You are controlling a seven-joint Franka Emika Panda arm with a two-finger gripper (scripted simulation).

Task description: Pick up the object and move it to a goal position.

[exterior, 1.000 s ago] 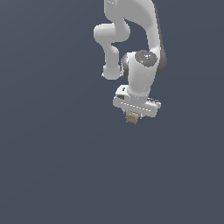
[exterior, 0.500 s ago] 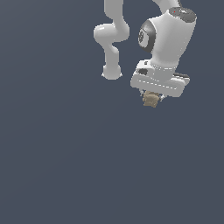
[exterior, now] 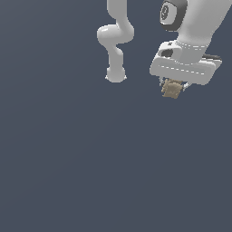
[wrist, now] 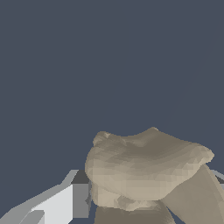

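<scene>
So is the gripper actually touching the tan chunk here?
Touching. In the wrist view a gripper finger presses against the side of the tan chunk; in the exterior view the chunk hangs from the gripper.

The arm's base (exterior: pixel 115 74) stands toward the top middle of the exterior view. The gripper (exterior: pixel 172 90) hangs to the exterior view's right of it, up high. The object (exterior: pixel 171 89) sits right under the gripper, between its fingers (wrist: pixel 65 203), touching them.
</scene>
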